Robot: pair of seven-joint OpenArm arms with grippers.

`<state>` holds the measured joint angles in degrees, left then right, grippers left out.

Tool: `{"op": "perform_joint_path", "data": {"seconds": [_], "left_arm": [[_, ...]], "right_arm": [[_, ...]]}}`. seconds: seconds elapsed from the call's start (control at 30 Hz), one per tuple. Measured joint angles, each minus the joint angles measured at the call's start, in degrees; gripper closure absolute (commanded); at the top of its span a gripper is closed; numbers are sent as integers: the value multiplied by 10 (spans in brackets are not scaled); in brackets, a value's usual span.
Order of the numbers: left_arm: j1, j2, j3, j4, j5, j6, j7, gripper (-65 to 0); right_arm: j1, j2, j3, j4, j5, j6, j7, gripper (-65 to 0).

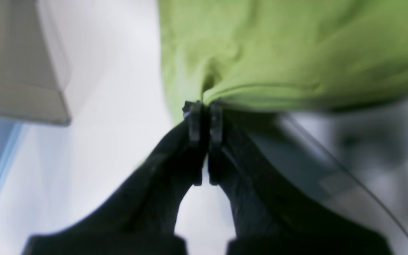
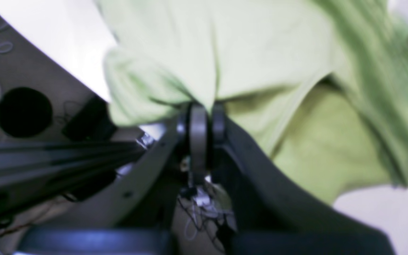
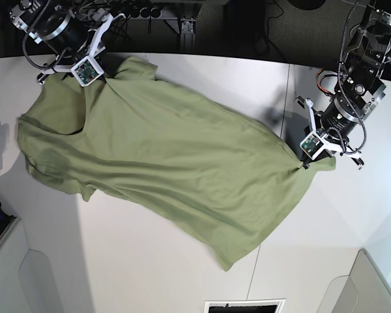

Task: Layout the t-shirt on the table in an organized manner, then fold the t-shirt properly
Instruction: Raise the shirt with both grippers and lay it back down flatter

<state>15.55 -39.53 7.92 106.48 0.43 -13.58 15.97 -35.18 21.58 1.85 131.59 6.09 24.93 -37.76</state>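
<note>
The olive-green t-shirt (image 3: 176, 163) lies stretched diagonally over the white table (image 3: 150, 274), from the far left to the near right, wrinkled, with a fold at its left end. My left gripper (image 3: 304, 164) is at the shirt's right corner. In the left wrist view the left gripper (image 1: 205, 106) is shut on a bunched edge of the t-shirt (image 1: 278, 53). My right gripper (image 3: 111, 73) is at the far-left corner. In the right wrist view the right gripper (image 2: 207, 109) is shut on a pinch of the t-shirt (image 2: 260, 53), which hangs from it.
A thin dark seam (image 3: 283, 98) crosses the table near the left arm. The table's back edge (image 3: 202, 55) runs behind both arms, with cables and stands beyond it. A dark slot (image 3: 244, 305) sits at the front edge, with grey panels (image 3: 13, 274) at both front corners.
</note>
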Motion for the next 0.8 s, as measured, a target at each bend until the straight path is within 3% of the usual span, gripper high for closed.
{"op": "perform_joint_path", "data": {"seconds": [0.1,0.2,0.37,0.5,0.67,0.8], "left_arm": [[14,0,-50,21,-27,-5,2,0],[17,0,-92,23,-53,-36,12,0],[17,0,-160,35,-91,-69,21,0],[24,2,-220,71,-136,-78,32,0],[-34,3,-291,100,-210,-82,-4,0],[-147,3,-222,92,-232,-133,-12,0]], "right_arm": [[-4,0,0,12,-15,1,0,0],[-3,0,2,12,-24,-7,0,0],[-3,0,2,20,12,1,0,0],[-2,0,2,20,6,-4,0,0],[30,-3,30,21,-40,-79,6,0],[92,-23,106,23,-52,-125,15,0]]}}
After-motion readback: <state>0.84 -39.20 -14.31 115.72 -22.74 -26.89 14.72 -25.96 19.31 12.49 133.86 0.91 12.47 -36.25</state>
